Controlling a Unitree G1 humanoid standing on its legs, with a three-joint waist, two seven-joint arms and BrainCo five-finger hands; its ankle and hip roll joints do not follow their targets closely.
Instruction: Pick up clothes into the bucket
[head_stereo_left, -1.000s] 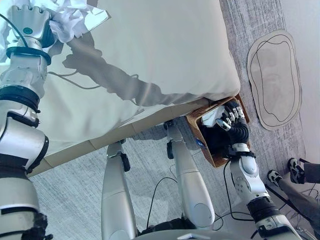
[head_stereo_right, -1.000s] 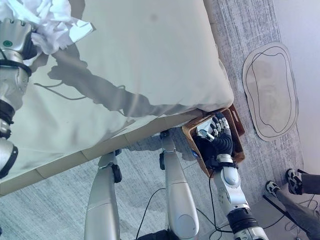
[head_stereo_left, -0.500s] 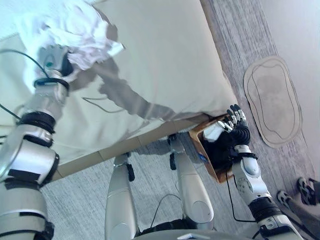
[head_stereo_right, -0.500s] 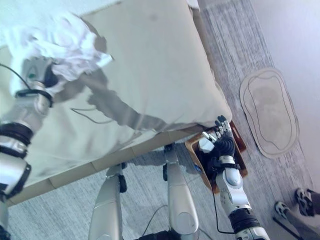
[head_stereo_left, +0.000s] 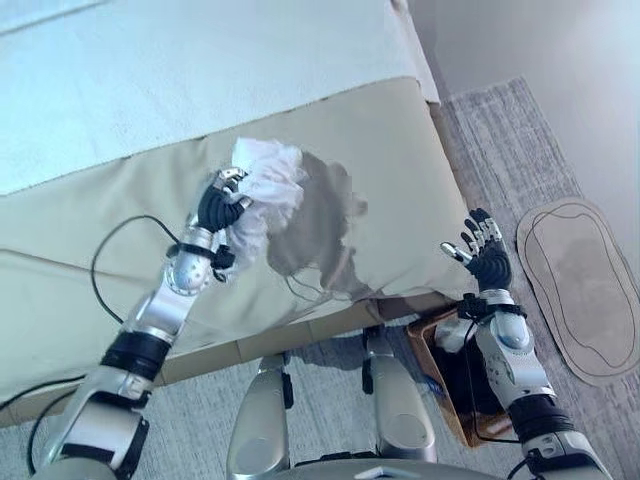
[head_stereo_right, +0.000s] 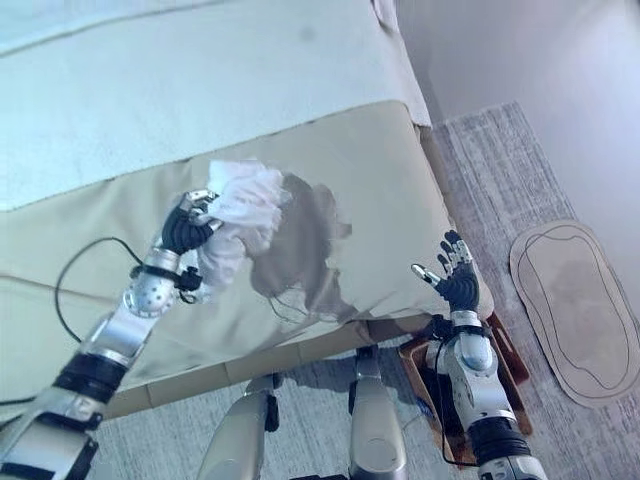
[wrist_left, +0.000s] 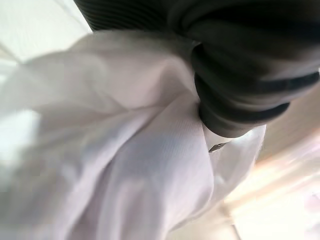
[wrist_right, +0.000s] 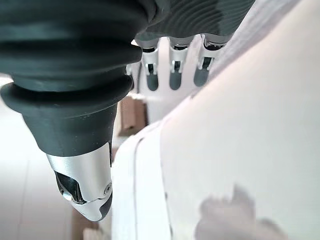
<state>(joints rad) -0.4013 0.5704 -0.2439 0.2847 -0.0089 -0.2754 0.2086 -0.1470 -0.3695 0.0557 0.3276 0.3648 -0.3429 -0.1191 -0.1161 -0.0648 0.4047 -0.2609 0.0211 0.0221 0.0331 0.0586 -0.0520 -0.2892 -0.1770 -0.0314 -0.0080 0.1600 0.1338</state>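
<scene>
While crumpled white cloth (head_stereo_left: 262, 190) bunches softly, left hand (head_stereo_left: 218, 207) clutches it.

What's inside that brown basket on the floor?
The brown basket sits by the corner of the bed. Its inside looks dark, and the right arm covers part of it, so its contents cannot be made out.
</scene>
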